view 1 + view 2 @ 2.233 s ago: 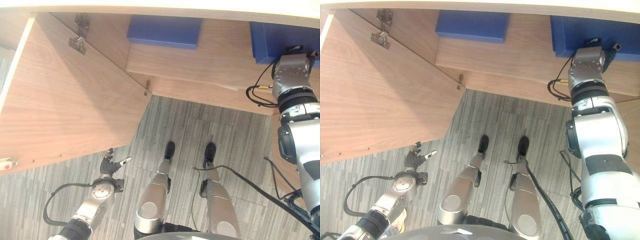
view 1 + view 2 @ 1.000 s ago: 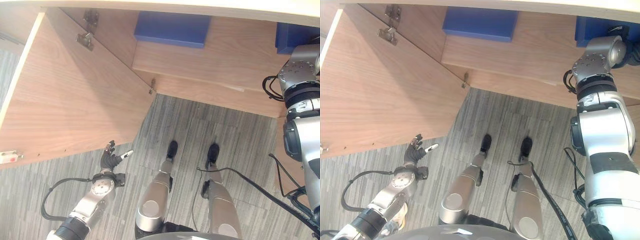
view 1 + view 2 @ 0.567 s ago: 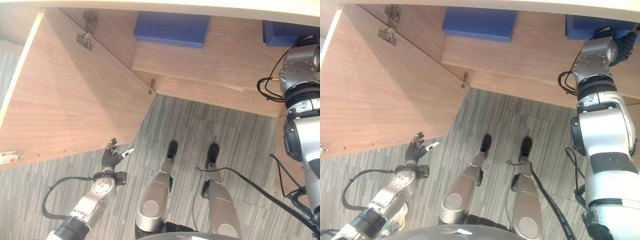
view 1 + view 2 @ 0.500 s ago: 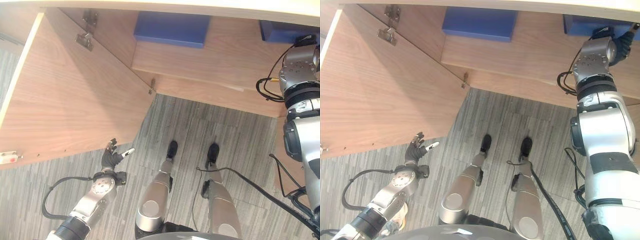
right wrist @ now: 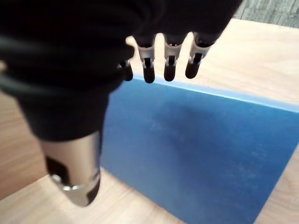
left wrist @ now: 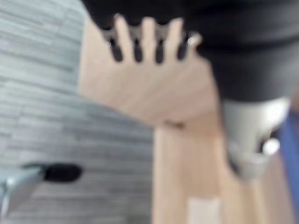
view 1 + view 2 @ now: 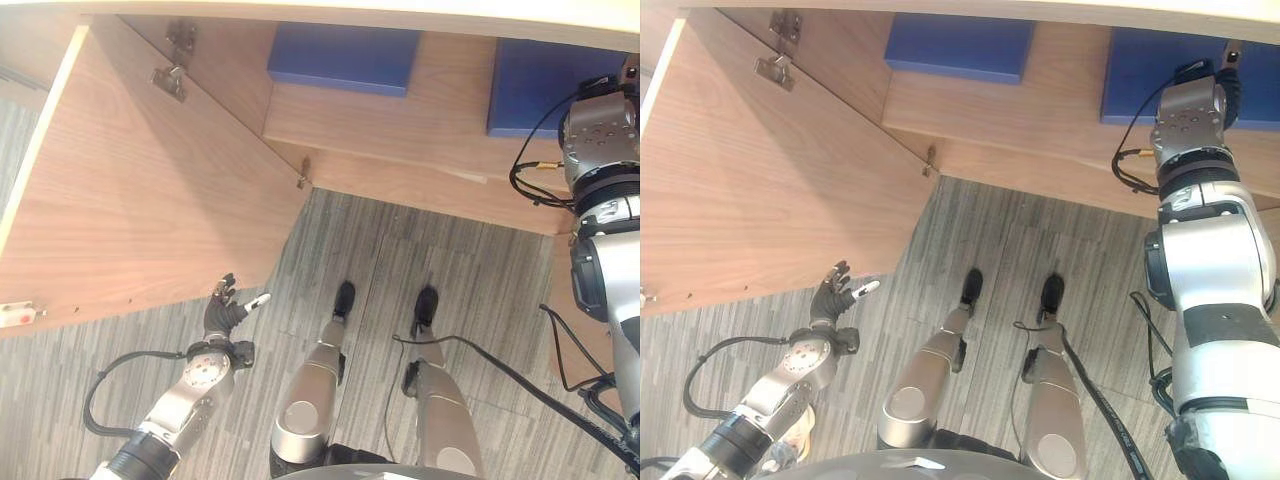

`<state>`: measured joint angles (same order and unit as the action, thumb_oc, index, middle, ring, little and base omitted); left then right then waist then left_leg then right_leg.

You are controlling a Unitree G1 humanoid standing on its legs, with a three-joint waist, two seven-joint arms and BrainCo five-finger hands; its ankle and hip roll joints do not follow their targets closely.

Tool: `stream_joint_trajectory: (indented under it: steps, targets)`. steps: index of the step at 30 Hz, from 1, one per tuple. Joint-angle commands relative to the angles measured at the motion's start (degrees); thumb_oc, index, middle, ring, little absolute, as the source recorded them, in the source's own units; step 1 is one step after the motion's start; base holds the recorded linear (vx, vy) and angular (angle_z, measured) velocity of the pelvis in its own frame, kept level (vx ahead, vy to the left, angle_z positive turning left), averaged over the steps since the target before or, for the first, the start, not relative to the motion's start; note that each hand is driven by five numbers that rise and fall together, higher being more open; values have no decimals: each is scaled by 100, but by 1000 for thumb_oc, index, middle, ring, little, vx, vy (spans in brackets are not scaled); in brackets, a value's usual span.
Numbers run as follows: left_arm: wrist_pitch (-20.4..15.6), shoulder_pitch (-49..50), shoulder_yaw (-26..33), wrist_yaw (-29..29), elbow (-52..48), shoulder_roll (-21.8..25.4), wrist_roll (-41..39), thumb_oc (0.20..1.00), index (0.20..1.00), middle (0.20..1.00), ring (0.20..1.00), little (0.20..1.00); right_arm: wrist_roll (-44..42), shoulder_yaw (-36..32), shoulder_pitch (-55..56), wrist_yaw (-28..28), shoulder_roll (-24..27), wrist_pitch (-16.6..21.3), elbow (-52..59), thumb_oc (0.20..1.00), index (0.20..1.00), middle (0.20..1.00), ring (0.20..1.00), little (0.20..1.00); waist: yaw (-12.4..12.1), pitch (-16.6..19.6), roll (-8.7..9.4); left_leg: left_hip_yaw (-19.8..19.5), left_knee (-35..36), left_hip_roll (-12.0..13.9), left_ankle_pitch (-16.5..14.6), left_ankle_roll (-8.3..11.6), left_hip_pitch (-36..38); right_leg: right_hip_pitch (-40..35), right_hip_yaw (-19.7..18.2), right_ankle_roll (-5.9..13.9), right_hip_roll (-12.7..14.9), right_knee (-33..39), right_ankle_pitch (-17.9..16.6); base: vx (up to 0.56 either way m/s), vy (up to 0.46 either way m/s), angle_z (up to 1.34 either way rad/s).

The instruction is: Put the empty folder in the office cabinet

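The blue folder [image 5: 196, 154] lies flat on the cabinet shelf [image 7: 400, 120] at the far right, released under the right hand [image 5: 163, 60] with straight fingers, so lift clear without dragging it while the relaxed left hand [image 7: 222, 318] hangs low.

The right hand [image 5: 159, 60] reaches up at two o'clock with fingers straight, while the left hand [image 7: 222, 313] hangs low at seven o'clock, fingers relaxed.

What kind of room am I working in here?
Likely an office: a wooden cabinet with its door swung open, blue folders lying on its shelf, and grey striped carpet tiles on the floor.
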<state>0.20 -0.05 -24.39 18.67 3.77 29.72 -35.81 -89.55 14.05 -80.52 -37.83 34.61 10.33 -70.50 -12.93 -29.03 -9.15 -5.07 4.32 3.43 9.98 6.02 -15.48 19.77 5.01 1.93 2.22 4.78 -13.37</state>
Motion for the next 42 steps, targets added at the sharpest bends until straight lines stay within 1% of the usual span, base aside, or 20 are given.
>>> stream_joint_trajectory:
  steps: [1, 4, 6, 7, 8, 9, 10, 12, 13, 14, 16, 17, 18, 19, 20, 21, 22, 23, 32, 42]
  targets:
    - [-7, 73, 33, 214, -247, 569, -137, 1000, 1000, 1000, 1000, 1000, -445, 737, -555, -694, 392, -673, -228, 1000, 1000, 1000, 1000, 1000, -59, -18, 264, -71, -490, 317, -480, 281, -45, -196, 409, 283, 474, 22, 897, -17, -35, 0]
    - [55, 27, 68, 247, -272, 591, -154, 1000, 1000, 1000, 1000, 1000, -711, 872, -518, -1207, 505, -1644, -479, 1000, 1000, 1000, 1000, 1000, -58, -27, 304, -65, -510, 331, -475, 275, -57, -211, 412, 286, 459, 22, 892, -11, -23, 0]
    - [70, 18, 74, 259, -278, 588, -156, 1000, 1000, 1000, 1000, 1000, -740, 895, -508, -1228, 521, -1768, -520, 1000, 1000, 1000, 1000, 1000, -59, -28, 310, -64, -510, 331, -470, 274, -62, -209, 414, 288, 455, 22, 891, 0, 0, 0]
    - [88, 8, 82, 270, -280, 581, -157, 1000, 1000, 1000, 1000, 1000, -748, 936, -486, -1252, 544, -1989, -590, 1000, 1000, 1000, 1000, 1000, -60, -28, 319, -63, -509, 333, -460, 274, -69, -206, 418, 290, 449, 22, 888, 0, 0, 0]
    - [133, -27, 72, 303, -295, 577, -161, 1000, 1000, 1000, 1000, 1000, -404, 1006, -410, -1260, 571, -2537, -692, 1000, 1000, 1000, 1000, 1000, -60, -44, 341, -64, -530, 336, -454, 273, -88, -209, 426, 297, 448, 22, 884, -15, -29, -4]
    - [156, -34, 79, 300, -306, 570, -151, 1000, 1000, 1000, 1000, 1000, -103, 1036, -378, -1166, 577, -2781, -704, 1000, 1000, 1000, 1000, 1000, -61, -50, 348, -61, -536, 334, -455, 271, -93, -209, 427, 299, 446, 22, 882, -19, -34, -5]
    - [168, -44, 89, 274, -300, 543, -113, 1000, 1000, 1000, 1000, 1000, 558, 1184, -359, -493, 570, -3351, -733, 1000, 1000, 1000, 1000, 1000, -74, -75, 357, -53, -535, 332, -454, 266, -93, -217, 426, 302, 437, 22, 882, 0, -23, -3]
    - [178, -73, 79, 247, -292, 549, -110, 1000, 1000, 1000, 1000, 1000, 1222, 1362, -385, -116, 527, -3624, -761, 1000, 1000, 1000, 1000, 1000, -92, -76, 367, -56, -537, 331, -444, 269, -115, -206, 429, 306, 436, 22, 885, -8, -25, -3]
    - [169, -57, 114, 134, -280, 541, -81, 1000, 1000, 1000, 1000, 1000, 2143, 1740, -425, 614, 451, -3709, -800, 1000, 1000, 1000, 1000, 1000, -138, -76, 371, -60, -567, 347, -428, 284, -156, -198, 461, 318, 428, 22, 900, -27, -20, -4]
    - [147, -67, 109, 117, -265, 534, -79, 1000, 1000, 1000, 1000, 1000, 2451, 1862, -474, 916, 424, -3664, -797, 1000, 1000, 1000, 1000, 1000, -141, -76, 389, -64, -575, 335, -380, 286, -210, -153, 466, 324, 441, 22, 871, 3, -15, -4]
    - [94, -65, 76, 60, -253, 496, -90, 1000, 1000, 1000, 1000, 1000, 2907, 2074, -541, 1788, 347, -3196, -811, 1000, 1000, 1000, 1000, 1000, -163, -77, 382, -56, -598, 358, -383, 293, -258, -131, 478, 325, 428, 22, 887, 0, 0, 0]
    - [94, -65, 76, 60, -253, 496, -90, 1000, 1000, 1000, 1000, 1000, 2907, 2074, -541, 1788, 347, -3196, -811, 1000, 1000, 1000, 1000, 1000, -163, -77, 382, -56, -598, 358, -383, 293, -258, -131, 478, 325, 428, 22, 887, -7, 19, 3]
    - [88, -55, 87, 28, -305, 515, -126, 1000, 1000, 1000, 1000, 1000, 3216, 2058, -502, 2488, 372, -2969, -744, 1000, 1000, 1000, 1000, 1000, -145, -77, 404, -57, -617, 361, -359, 298, -335, -70, 477, 321, 442, 22, 859, 0, 0, 0]
    - [70, -18, 107, -15, -339, 538, -158, 1000, 1000, 1000, 1000, 1000, 3458, 2061, -400, 2886, 429, -2864, -661, 1000, 1000, 1000, 1000, 1000, -124, -77, 419, -42, -633, 377, -354, 308, -376, -43, 483, 324, 442, 22, 850, 0, 0, 0]
    - [70, -18, 107, -15, -339, 538, -158, 1000, 1000, 1000, 1000, 1000, 3458, 2061, -400, 2886, 429, -2864, -661, 1000, 1000, 1000, 1000, 1000, -124, -77, 419, -42, -633, 377, -354, 308, -376, -43, 483, 324, 442, 22, 850, 0, 0, 0]
    - [65, 35, 147, -46, -418, 556, -159, 1000, 1000, 1000, 1000, 1000, 3719, 2009, -116, 3329, 551, -2746, -521, 1000, 1000, 1000, 1000, 1000, -80, -77, 450, -19, -627, 394, -376, 315, -414, 2, 494, 329, 442, 22, 838, 0, 0, 0]
    - [41, 59, 166, -61, -442, 578, -167, 1000, 1000, 1000, 1000, 1000, 3972, 1940, 80, 3480, 614, -2697, -431, 1000, 1000, 1000, 1000, 1000, -50, -77, 472, -7, -624, 409, -390, 315, -442, 45, 497, 335, 446, 22, 829, 0, 0, 0]
    - [-59, 84, 203, -100, -414, 571, -156, 1000, 1000, 1000, 1000, 1000, 4092, 1938, 366, 3599, 692, -2667, -349, 200, 200, 200, 200, 200, 6, -77, 500, 42, -569, 424, -409, 304, -484, 129, 486, 334, 432, 22, 826, 0, 0, 0]
    - [-201, -181, 97, 238, -439, 542, -270, 1000, 1000, 1000, 1000, 1000, 4672, 1655, 732, 3147, 627, -2557, -448, 200, 200, 200, 200, 200, 121, -77, 562, 63, -658, 397, -549, 251, -722, 351, 415, 372, 465, 22, 788, -2, -2, -5]
    - [-190, -469, -1, 460, -334, 364, -245, 1000, 1000, 1000, 1000, 1000, 4697, 1663, 686, 2763, 460, -2282, -585, 200, 200, 200, 200, 200, 146, -77, 538, 51, -656, 360, -563, 232, -811, 433, 409, 367, 476, 22, 773, 0, 0, 0]
